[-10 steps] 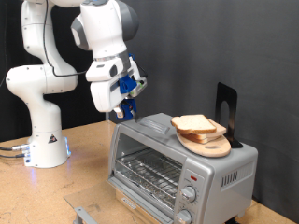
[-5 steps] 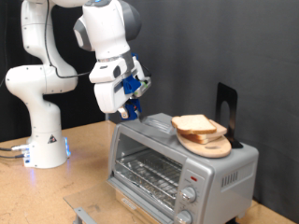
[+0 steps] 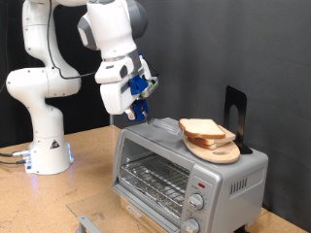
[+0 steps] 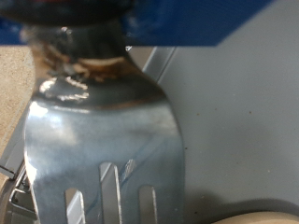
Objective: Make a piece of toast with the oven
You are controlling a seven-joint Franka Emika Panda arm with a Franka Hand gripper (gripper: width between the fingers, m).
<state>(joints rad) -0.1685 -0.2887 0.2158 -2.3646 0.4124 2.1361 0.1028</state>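
Toast (image 3: 204,129) beside raised gripper (image 3: 137,114)

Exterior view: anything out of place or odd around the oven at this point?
Nothing spilled or damaged. The bread slices sit stacked a little askew on a round wooden board on top of the oven, not inside on its rack. The gripper hovers over the oven's top and carries a metal spatula.

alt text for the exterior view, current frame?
A white robot arm holds its gripper above the top of a silver toaster oven, near the oven's end at the view's left. Slices of bread sit stacked on a round wooden board on the oven's top. The glass door is open, its wire rack bare.
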